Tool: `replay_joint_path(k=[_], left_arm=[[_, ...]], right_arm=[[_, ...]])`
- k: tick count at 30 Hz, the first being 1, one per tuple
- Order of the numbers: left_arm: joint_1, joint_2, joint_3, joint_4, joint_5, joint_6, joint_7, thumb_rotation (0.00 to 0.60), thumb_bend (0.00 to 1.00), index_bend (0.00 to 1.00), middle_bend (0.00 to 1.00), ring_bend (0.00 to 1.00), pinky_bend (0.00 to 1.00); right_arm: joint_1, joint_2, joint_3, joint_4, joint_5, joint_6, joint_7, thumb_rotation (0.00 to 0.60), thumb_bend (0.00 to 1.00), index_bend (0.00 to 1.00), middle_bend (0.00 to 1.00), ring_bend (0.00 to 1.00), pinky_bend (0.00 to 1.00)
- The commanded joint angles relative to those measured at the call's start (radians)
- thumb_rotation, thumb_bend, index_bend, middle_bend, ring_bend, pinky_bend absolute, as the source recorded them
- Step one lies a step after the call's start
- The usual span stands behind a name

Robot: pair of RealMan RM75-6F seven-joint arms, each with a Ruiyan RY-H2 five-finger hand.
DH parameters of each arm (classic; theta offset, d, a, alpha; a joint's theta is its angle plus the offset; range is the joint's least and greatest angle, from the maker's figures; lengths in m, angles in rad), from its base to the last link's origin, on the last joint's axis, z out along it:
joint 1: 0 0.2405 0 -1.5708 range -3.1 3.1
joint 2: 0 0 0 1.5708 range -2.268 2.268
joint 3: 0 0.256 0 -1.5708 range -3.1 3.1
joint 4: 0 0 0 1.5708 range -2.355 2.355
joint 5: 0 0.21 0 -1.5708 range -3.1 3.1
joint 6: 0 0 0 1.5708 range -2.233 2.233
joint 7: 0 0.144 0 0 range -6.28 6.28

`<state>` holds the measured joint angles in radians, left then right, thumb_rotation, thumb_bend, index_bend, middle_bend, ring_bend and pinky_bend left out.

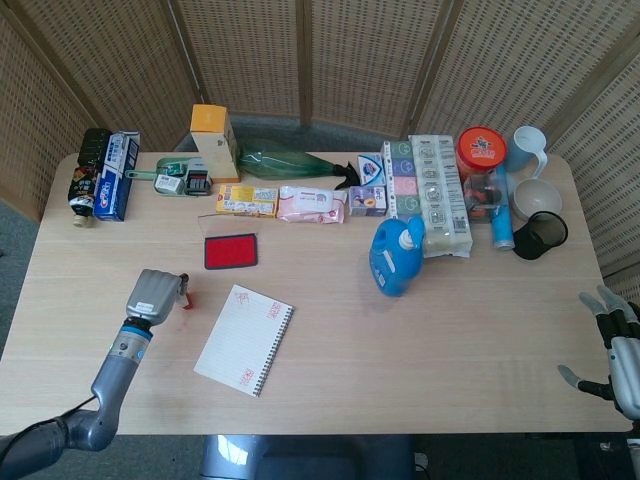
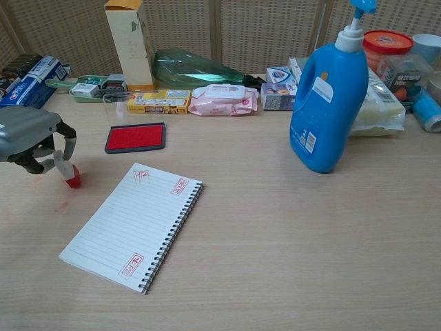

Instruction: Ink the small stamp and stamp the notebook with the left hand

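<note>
The small stamp [image 2: 67, 169], a clear handle with a red base, stands nearly upright on the table left of the notebook [image 2: 131, 226]. My left hand [image 2: 27, 136] pinches its handle from the left; in the head view the left hand [image 1: 153, 295] sits beside the stamp [image 1: 186, 297]. The open spiral notebook [image 1: 244, 339] carries three red prints. The red ink pad [image 2: 136, 137] lies open behind the notebook, also seen as the ink pad [image 1: 231, 250] in the head view. My right hand [image 1: 612, 352] hangs off the table's right front edge, fingers spread, holding nothing.
A blue detergent bottle [image 2: 329, 96] stands right of centre. Boxes, a wipes pack [image 2: 222, 99], a green bottle [image 2: 196, 69] and an orange carton [image 2: 129, 41] line the back. Cups and a red-lidded jar [image 1: 482, 146] crowd the back right. A faint red smear [image 2: 64, 205] marks the table.
</note>
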<state>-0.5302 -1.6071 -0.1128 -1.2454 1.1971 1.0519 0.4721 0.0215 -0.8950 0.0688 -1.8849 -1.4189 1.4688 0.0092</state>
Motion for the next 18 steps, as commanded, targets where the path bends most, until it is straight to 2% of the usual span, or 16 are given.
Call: replay_joint_path(k=[1, 8, 18], left_arm=[[-0.008, 0.019, -0.014, -0.023, 0.001, 0.007, 0.001, 0.6, 0.4, 0.56, 1.0, 1.0, 1.0], [-0.061, 0.063, -0.07, -0.061, -0.016, -0.009, 0.031, 0.6, 0.4, 0.57, 1.0, 1.0, 1.0], [-0.161, 0.048, -0.131, 0.023, -0.061, -0.093, 0.043, 0.6, 0.4, 0.59, 1.0, 1.0, 1.0]], right_arm=[[0.0, 0.0, 0.0, 0.0, 0.0, 0.0, 0.0, 0.6, 0.07, 0.12, 0.03, 0.0, 0.0], [0.006, -0.005, 0.003, 0.004, 0.014, -0.012, -0.009, 0.6, 0.07, 0.12, 0.03, 0.0, 0.0], [0.021, -0.02, 0.018, 0.016, 0.066, -0.038, -0.034, 0.6, 0.07, 0.12, 0.03, 0.0, 0.0]])
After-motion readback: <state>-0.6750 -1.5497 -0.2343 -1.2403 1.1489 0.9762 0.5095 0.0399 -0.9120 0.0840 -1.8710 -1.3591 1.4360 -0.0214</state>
